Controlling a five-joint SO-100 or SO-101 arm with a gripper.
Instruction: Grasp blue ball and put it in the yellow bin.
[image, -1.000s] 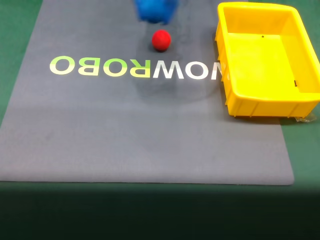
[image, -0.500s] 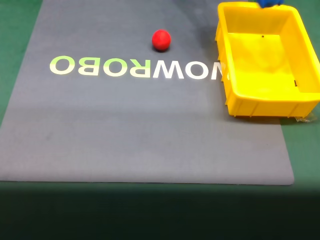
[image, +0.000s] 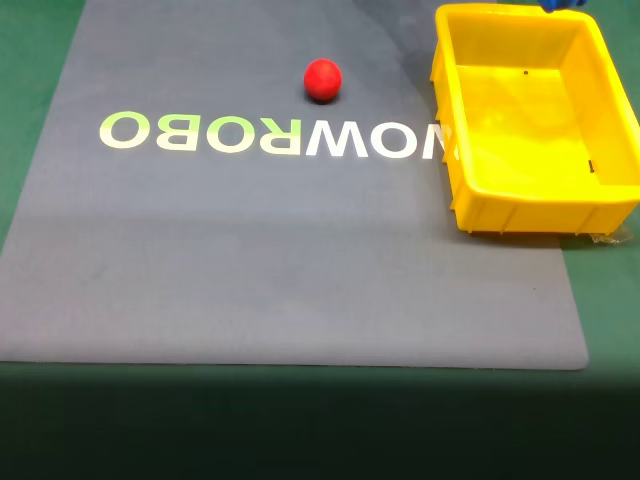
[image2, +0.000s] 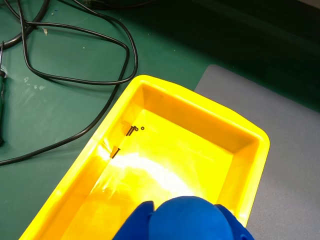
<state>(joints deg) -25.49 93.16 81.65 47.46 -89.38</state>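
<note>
— Green table (image: 30, 60) all round, with a grey mat (image: 300, 260) laid on it; pale letters run across the mat in the fixed view. What about the tub?

— That's the yellow bin (image: 455, 150), standing on the mat's right side in the fixed view, its far right part past the mat's edge. Its floor is bare apart from a few small dark marks near one wall, seen in the wrist view (image2: 127, 131).

— And the blue ball?

— The blue ball (image2: 192, 220) sits at the bottom edge of the wrist view, above the bin's open interior, clamped between the gripper's (image2: 187, 222) blue fingers (image2: 135, 225), which press against either side of it.

— Anything else around?

— A red ball (image: 322, 80) rests on the mat, well apart from the bin. Black cables (image2: 75, 75) loop over the green surface beside the bin.
</note>
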